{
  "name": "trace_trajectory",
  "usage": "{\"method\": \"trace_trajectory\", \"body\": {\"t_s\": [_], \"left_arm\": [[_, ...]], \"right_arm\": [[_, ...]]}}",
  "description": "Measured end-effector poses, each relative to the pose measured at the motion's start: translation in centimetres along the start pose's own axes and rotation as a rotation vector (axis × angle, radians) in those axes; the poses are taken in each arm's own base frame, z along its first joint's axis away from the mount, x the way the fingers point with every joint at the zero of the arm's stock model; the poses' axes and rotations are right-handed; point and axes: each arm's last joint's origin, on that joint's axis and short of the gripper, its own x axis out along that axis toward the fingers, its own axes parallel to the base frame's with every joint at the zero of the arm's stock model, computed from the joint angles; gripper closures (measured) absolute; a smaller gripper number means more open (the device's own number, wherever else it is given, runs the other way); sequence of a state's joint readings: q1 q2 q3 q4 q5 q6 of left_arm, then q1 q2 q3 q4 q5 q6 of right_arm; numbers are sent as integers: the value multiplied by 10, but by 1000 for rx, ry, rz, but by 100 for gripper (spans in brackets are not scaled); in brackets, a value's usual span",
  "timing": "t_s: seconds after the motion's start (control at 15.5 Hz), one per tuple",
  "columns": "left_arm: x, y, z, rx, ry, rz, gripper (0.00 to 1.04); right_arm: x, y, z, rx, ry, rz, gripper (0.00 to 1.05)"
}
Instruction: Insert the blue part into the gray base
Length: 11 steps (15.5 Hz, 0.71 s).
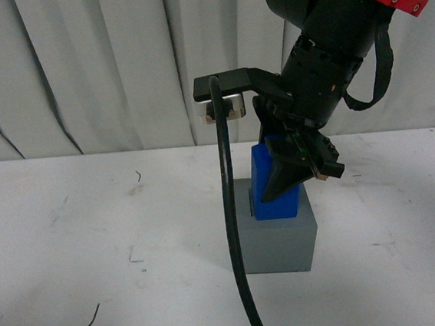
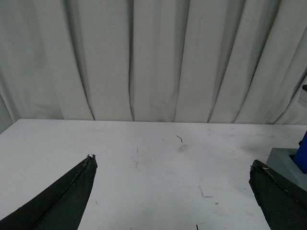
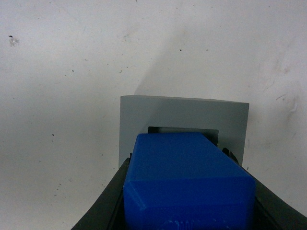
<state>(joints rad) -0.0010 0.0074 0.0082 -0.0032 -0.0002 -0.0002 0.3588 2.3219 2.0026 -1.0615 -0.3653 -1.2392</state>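
Front on: right fingers (image 1: 280, 174) clamp the bright blue matte rectangular block (image 1: 279, 205) upright, lower end at the plain gray matte cube (image 1: 275, 242), ready for seating. Left wrist: left fingers (image 2: 62, 201) gape, empty. Right wrist: block lined up over the square recess (image 3: 182, 130).

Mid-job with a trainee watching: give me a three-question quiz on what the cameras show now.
1. True or false: the left gripper is open and empty.
2. The blue part is: A lying on the table; B upright at the gray base's recess; C in the left gripper.
3. Fill in: the right gripper is shut on the ____.
Key: 1 true; 2 B; 3 blue part.
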Motion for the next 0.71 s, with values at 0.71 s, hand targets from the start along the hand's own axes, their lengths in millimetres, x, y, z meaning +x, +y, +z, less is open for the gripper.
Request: {"method": "trace_trajectory", "body": {"t_s": [0.71], "left_arm": [[0,0,0,0,0,0,7]], "right_arm": [[3,-5,-2,-30,2,-31,58]]}}
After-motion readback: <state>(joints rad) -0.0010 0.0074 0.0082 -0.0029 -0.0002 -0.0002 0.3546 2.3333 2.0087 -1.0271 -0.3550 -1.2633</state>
